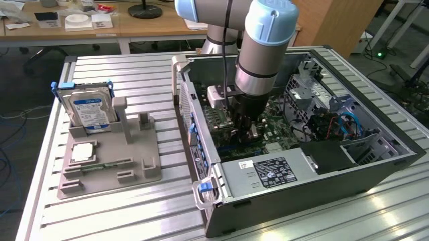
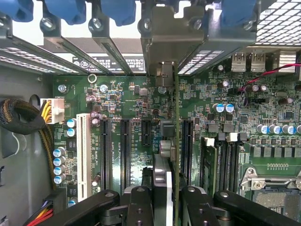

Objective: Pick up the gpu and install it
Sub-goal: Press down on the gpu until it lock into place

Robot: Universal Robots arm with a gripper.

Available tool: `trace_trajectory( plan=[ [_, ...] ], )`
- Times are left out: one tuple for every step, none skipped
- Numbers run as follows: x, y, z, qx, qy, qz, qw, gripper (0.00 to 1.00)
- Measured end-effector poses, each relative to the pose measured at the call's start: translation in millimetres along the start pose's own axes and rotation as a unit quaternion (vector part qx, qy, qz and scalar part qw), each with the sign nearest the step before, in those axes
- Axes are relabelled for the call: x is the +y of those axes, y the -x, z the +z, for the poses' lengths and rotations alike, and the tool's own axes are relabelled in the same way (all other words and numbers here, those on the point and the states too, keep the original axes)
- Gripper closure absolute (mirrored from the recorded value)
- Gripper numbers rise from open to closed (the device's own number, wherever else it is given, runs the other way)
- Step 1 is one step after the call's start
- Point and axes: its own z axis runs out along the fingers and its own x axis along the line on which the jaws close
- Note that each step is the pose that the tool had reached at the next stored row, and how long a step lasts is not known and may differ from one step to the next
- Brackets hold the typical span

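The gpu (image 2: 170,141) is seen edge-on in the wrist view, a thin green card standing upright over the motherboard (image 2: 136,99) among the black expansion slots (image 2: 125,150). Its silver end bracket (image 2: 164,37) reaches the case's rear slot openings. My gripper (image 2: 164,195) is shut on the card, with a black finger (image 2: 138,207) on one side and the other finger on the opposite side. In the exterior view the gripper (image 1: 244,128) is deep inside the open computer case (image 1: 375,168). I cannot tell whether the card sits in a slot.
A silver hard drive with a blue label (image 1: 90,108) stands in a grey holder (image 1: 110,165) at the exterior view's left. Inside the case are the power supply (image 1: 268,173), a yellow-black cable bundle (image 2: 23,117), a white slot (image 2: 83,155) and the processor socket (image 2: 273,188).
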Motion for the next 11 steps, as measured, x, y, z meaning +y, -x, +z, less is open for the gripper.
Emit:
trace_trajectory(
  plan=[
    [0.0,0.0,0.0,0.0,0.0,0.0,1.0,0.72],
    [0.0,0.0,0.0,0.0,0.0,0.0,1.0,0.72],
    [0.0,0.0,0.0,0.0,0.0,0.0,1.0,0.72],
    [0.0,0.0,0.0,0.0,0.0,0.0,1.0,0.72],
    [0.0,-0.1,0.0,0.0,0.0,0.0,1.0,0.72],
    [0.0,-0.1,0.4,0.0,0.0,0.0,1.0,0.72],
    [0.0,-0.1,0.9,0.0001,0.0,0.0,1.0,0.72],
    [0.0,-0.1,1.4,0.0001,0.0,0.0,1.0,0.72],
    [0.0,-0.1,1.9,0.0001,0.0001,0.0,1.0,0.72],
    [0.0,-0.1,2.5,0.0,0.0,0.0,1.0,0.72],
    [0.1,-0.1,3.0,0.0,0.0,0.0,1.0,0.72]
  ],
)
